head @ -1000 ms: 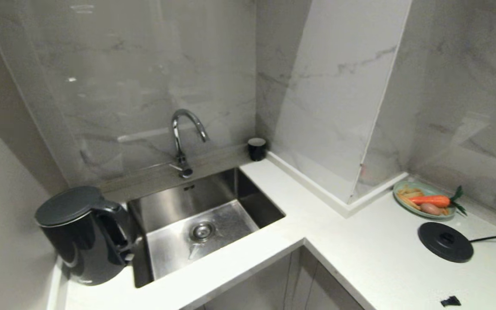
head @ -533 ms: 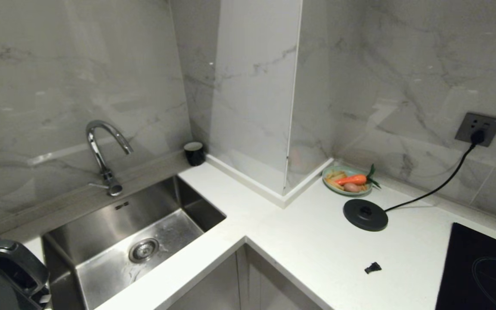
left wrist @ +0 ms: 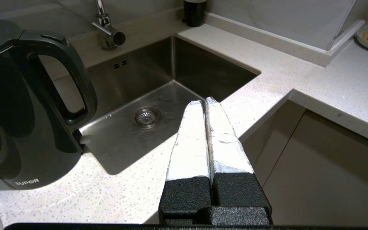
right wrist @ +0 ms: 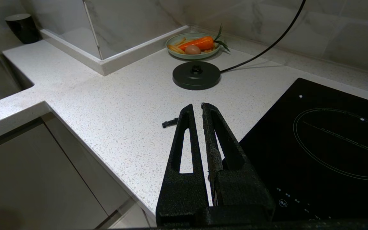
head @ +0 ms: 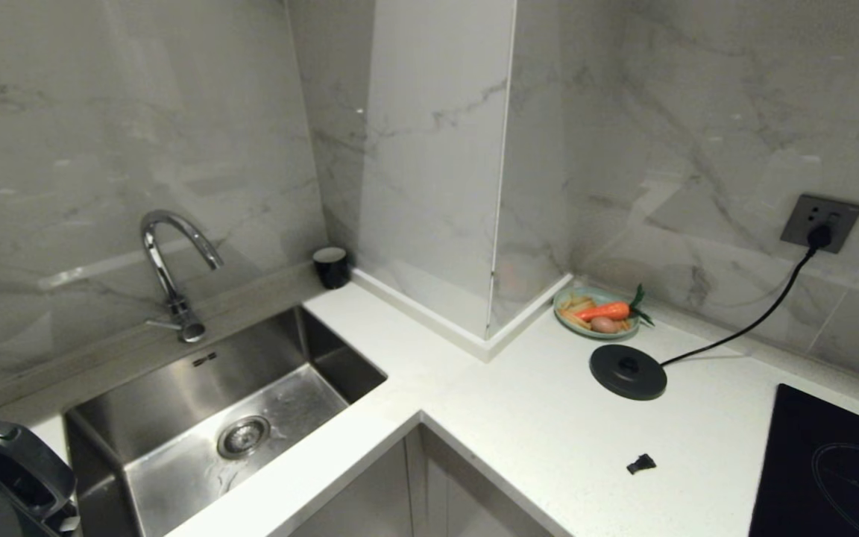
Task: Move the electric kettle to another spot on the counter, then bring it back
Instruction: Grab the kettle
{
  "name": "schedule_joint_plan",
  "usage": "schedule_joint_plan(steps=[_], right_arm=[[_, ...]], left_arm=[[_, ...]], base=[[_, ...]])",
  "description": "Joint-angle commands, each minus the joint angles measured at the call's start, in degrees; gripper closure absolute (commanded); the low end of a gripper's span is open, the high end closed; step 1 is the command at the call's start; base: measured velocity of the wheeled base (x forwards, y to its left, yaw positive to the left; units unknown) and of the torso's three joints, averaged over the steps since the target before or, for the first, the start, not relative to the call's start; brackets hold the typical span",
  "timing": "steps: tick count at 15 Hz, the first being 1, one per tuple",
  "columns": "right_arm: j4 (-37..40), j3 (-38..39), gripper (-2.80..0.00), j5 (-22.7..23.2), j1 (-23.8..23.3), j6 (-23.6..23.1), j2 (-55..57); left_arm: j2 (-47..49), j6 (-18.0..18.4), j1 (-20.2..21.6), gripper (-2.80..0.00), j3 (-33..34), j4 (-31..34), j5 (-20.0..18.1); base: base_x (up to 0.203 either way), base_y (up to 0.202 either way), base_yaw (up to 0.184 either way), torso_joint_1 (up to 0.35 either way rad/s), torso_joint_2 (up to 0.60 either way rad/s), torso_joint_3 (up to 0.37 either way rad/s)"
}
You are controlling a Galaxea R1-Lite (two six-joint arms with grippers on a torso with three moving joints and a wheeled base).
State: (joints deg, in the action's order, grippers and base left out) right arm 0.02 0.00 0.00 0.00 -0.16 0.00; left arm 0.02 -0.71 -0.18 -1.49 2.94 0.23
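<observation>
The white speckled counter [head: 549, 418] wraps a marble-walled corner. One kettle [left wrist: 21, 105] stands upright at its left end beside the sink [left wrist: 145, 105], handle toward the basin. One base disc [head: 628, 371] lies well apart. My left end effector [left wrist: 203, 103] and right end effector [right wrist: 196, 107] hover level, fingers together, empty.

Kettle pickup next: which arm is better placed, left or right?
Left, probably. The electric kettle stands on the counter beside the sink, handle turned toward the shut left tool. The right tool, also shut, hangs by the induction hob, far from it.
</observation>
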Motion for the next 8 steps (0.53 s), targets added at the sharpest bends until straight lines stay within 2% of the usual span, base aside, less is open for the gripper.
schedule_joint_plan(steps=[1,2,4,8], right_arm=[[-0.02,0.0,0.0,0.0,0.0,-0.02,0.0],[0.0,0.0,0.0,0.0,0.0,-0.11,0.0],[-0.02,0.0,0.0,0.0,0.0,-0.11,0.0],[0.06,0.0,0.0,0.0,0.0,-0.02,0.0]], left_arm=[[-0.02,-0.08,0.01,0.0,-0.11,0.14,0.24],[-0.02,0.14,0.16,0.0,-0.67,0.18,0.34],[2.54,-0.04,0.09,0.0,-6.3,1.15,0.27],[17.69,-0.42,-0.81,0.0,-15.05,5.07,0.48]], base=[[0.0,0.0,0.0,0.0,0.0,0.0],[0.0,0.0,0.0,0.0,0.0,0.0],[0.0,0.0,0.0,0.0,0.0,0.0],[0.0,0.0,0.0,0.0,0.0,0.0]])
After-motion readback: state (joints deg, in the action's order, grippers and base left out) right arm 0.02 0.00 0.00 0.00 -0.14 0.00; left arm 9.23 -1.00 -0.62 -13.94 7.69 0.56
